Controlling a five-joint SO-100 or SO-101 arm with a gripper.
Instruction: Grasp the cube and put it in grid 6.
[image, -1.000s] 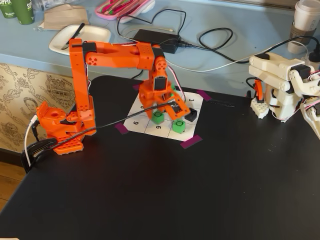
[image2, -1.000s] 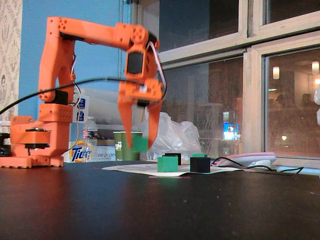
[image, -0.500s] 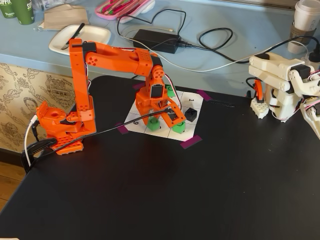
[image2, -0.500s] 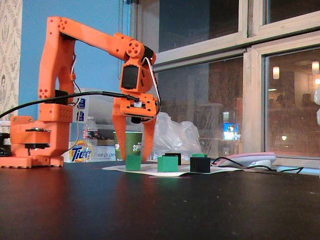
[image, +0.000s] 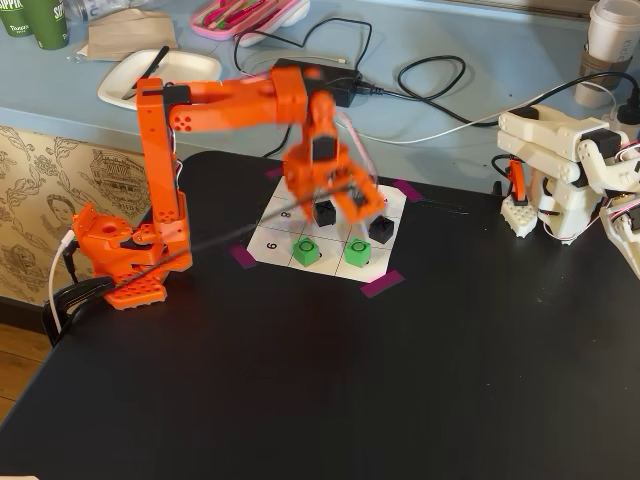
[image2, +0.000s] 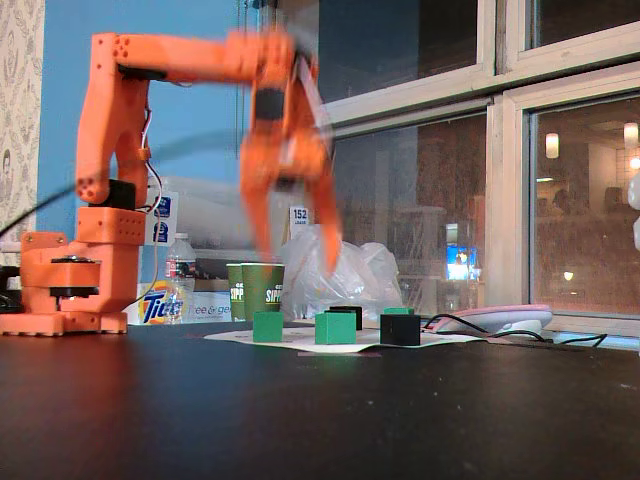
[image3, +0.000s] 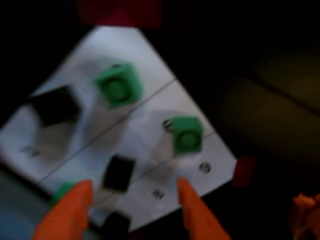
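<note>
Three green cubes sit on the paper grid (image: 262, 238). Two are in its near row (image: 306, 250) (image: 358, 252). The third shows only partly, behind a black cube in a fixed view (image2: 398, 311) and beside my left finger in the wrist view (image3: 62, 192). The cell whose digit looks like a 9, grid 6 (image: 284, 216), is at the near left and bare. My gripper (image: 345, 200) is blurred by motion, hangs above the grid's middle, and is open and empty. The wrist view shows its orange fingertips (image3: 85, 192) spread over a black cube (image3: 118, 172).
Three black cubes (image: 322, 211) (image: 381, 228) stand on the grid. A white robot (image: 560, 165) stands at the table's right. Cables, a plate and cups lie on the blue counter behind. The arm's base (image: 120, 250) is at the left.
</note>
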